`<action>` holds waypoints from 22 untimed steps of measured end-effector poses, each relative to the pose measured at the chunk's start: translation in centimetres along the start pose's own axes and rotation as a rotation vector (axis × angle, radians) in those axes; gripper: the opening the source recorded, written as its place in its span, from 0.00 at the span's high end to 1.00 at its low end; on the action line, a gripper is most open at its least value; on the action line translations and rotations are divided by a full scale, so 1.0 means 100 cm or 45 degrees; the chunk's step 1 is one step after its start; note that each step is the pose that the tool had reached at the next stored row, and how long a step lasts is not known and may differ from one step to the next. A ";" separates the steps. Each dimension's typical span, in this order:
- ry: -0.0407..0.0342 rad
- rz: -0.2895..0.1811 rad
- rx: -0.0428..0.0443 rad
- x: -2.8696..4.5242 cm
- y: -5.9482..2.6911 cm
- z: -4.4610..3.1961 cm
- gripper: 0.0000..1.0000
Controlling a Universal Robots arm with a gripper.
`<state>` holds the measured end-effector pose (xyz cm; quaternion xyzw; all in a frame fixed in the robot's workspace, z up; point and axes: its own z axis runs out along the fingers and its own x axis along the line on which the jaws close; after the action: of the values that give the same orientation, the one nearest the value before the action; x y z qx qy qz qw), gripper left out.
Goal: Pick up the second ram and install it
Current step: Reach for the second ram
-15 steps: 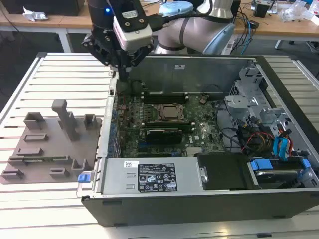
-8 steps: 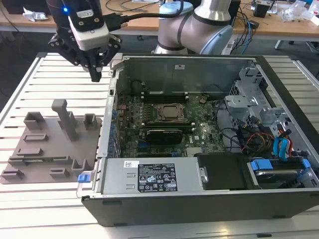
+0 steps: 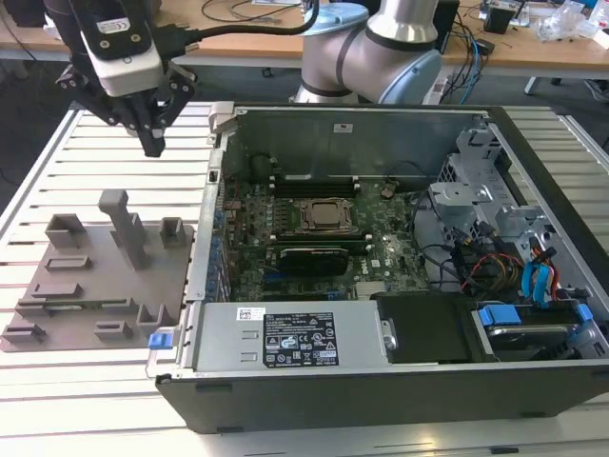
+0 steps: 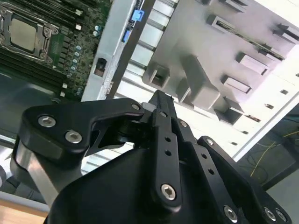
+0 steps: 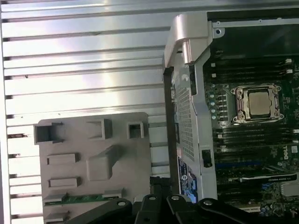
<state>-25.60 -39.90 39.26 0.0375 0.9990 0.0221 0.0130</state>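
Slatted white table (image 3: 38, 162) carries a grey holder (image 3: 95, 281) beside an open computer case (image 3: 381, 381). The hand (image 3: 153, 145) hangs above the table near the holder, fingers pressed together, gripping nothing. The ram (image 5: 80, 198) lies in a holder slot.

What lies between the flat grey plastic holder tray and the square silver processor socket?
The open computer case's grey metal side wall stands between the grey plastic holder tray and the processor socket, as the first wrist view shows.
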 end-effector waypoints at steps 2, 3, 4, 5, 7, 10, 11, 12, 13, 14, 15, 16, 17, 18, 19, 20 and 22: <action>0.0000 0.000 0.000 0.0095 -0.0012 0.0007 0.89; -0.0001 0.000 0.000 0.0146 -0.0031 0.0013 0.89; 0.0000 0.000 0.000 0.0186 -0.0060 0.0019 0.89; 0.0000 0.000 0.000 0.0206 -0.0079 0.0022 0.89; 0.0000 0.000 0.000 0.0272 -0.0146 0.0033 0.89; 0.0000 -0.001 0.000 0.0361 -0.0242 0.0049 0.89; 0.0001 -0.002 0.000 0.0394 -0.0290 0.0057 0.89; 0.0001 -0.002 0.000 0.0432 -0.0360 0.0077 0.89; 0.0001 -0.003 0.000 0.0458 -0.0420 0.0104 0.89; 0.0001 -0.003 0.000 0.0477 -0.0468 0.0146 0.89; 0.0001 -0.003 0.000 0.0487 -0.0494 0.0169 0.89; 0.0001 -0.003 0.000 0.0493 -0.0511 0.0184 0.89; 0.0002 -0.003 0.000 0.0509 -0.0560 0.0226 0.89; 0.0001 -0.003 0.000 0.0535 -0.0589 0.0258 0.89; 0.0002 -0.003 0.000 0.0606 -0.0618 0.0300 0.89; 0.0002 -0.003 0.000 0.0658 -0.0637 0.0329 0.89; 0.0003 -0.003 0.000 0.0706 -0.0655 0.0365 0.89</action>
<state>-33.03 -45.73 35.15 0.0362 0.9990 0.0221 0.0129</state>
